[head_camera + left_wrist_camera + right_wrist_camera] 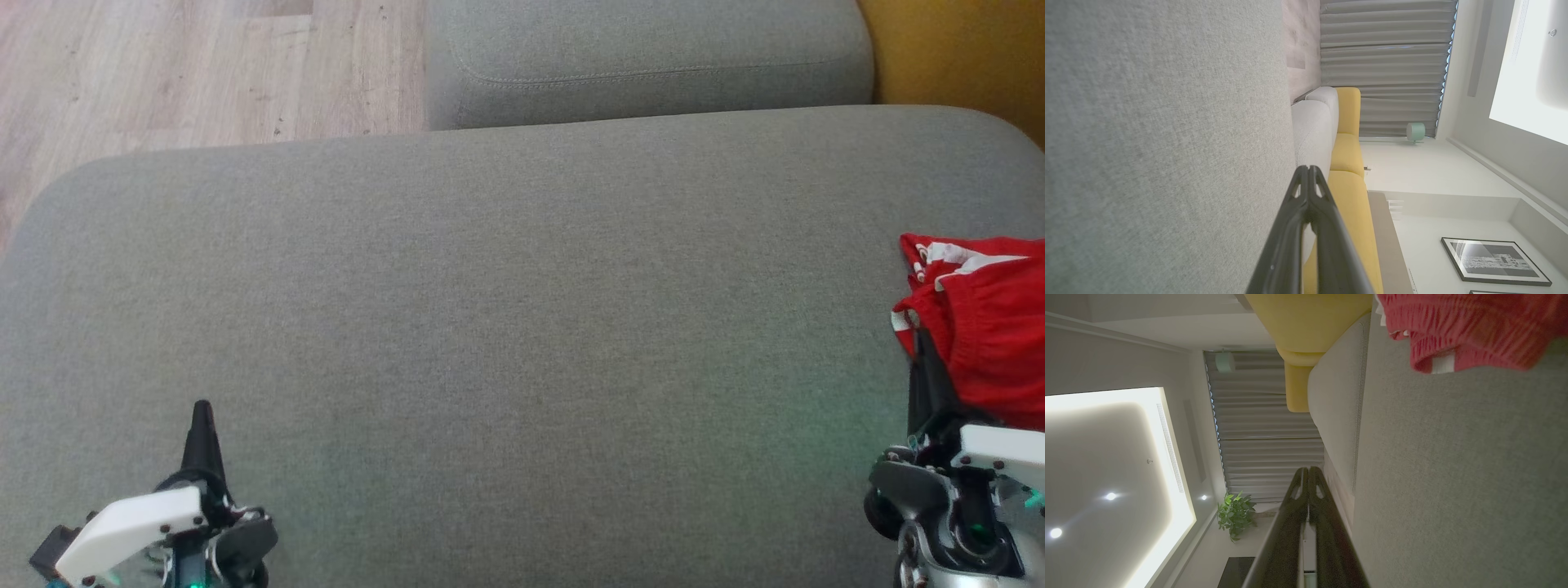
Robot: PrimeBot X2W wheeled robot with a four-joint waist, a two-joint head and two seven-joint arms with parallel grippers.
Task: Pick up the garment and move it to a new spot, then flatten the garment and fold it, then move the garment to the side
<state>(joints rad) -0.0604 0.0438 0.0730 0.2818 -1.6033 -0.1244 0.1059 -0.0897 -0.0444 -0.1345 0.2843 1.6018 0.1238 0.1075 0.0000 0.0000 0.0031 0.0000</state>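
**Red garment at the cushion's right edge, both claws pressed together**

The red garment (988, 327) with white trim lies bunched on the grey cushion (522, 327), at its far right side. The right claw (920, 339) sits just beside the garment's left edge, its fingers together and holding nothing. The left claw (202, 412) is well apart at the lower left, its fingers also together.

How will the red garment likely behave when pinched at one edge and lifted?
Probably floppy: the garment lies bunched in soft folds, so it should drape and sag from any pinch. Likely light, as the thin-looking fabric suggests. Pushed, it would probably crumple rather than slide on the textured cushion.
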